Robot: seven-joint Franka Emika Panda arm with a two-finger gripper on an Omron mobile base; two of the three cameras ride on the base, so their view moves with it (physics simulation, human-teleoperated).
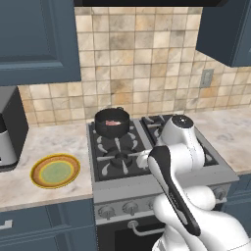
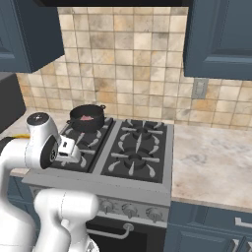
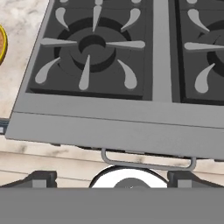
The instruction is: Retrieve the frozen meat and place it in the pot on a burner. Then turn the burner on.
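Inside the pot [image 1: 112,122] lies the frozen meat [image 1: 113,123]; pincer [image 3: 112,178] spread above stove front.

Black pot [image 1: 112,121] holds pinkish-red frozen meat [image 1: 113,123]; green plate [image 1: 55,171] has a yellow rim; backsplash [image 1: 142,54] shows mottled beige tiles; cabinets [image 1: 37,39] are slate blue.

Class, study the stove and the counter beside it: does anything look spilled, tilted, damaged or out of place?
Nothing stands out. The pot sits upright on the back left burner with the frozen meat inside, and the plate lies flat on the counter.
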